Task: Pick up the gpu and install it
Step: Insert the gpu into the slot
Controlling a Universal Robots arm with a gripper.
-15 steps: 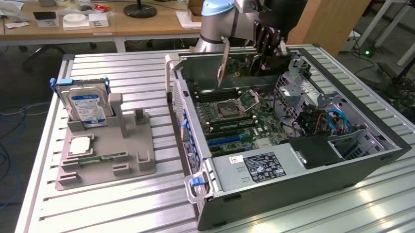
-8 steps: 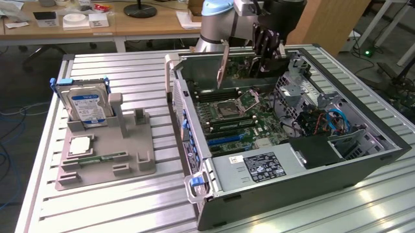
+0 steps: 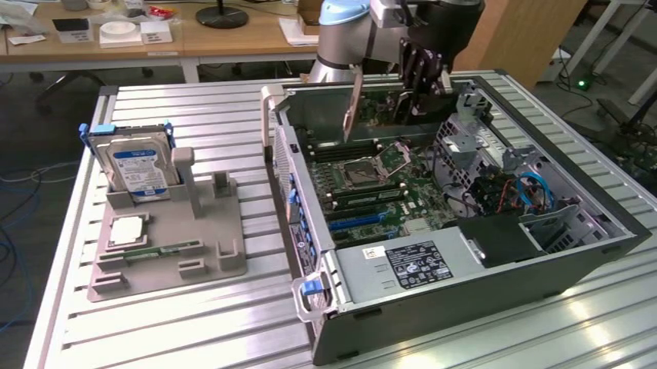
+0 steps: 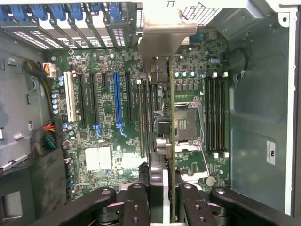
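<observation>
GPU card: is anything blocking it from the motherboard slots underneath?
Nothing visible does. The pincer holds the gpu over the open case, and the expansion slots below it lie bare.

GPU [image 3: 355,108] in hand [image 4: 164,186] above mobo [image 3: 380,192] inside case [image 3: 575,261]; HDD stand [image 3: 221,257] exterior view's left.

My arm [image 3: 334,58] is a smooth silver-grey tube with a pale blue joint cap [image 3: 344,11] at the top. Past that, my wrist [image 3: 451,17] is dark, nearly black. My hand [image 3: 423,81] is black too, made of slim straight bars. Up close, my fingers [image 4: 136,205] are matte black with small round screw holes, and the outer links [image 4: 244,205] are hinged on round pins.
</observation>
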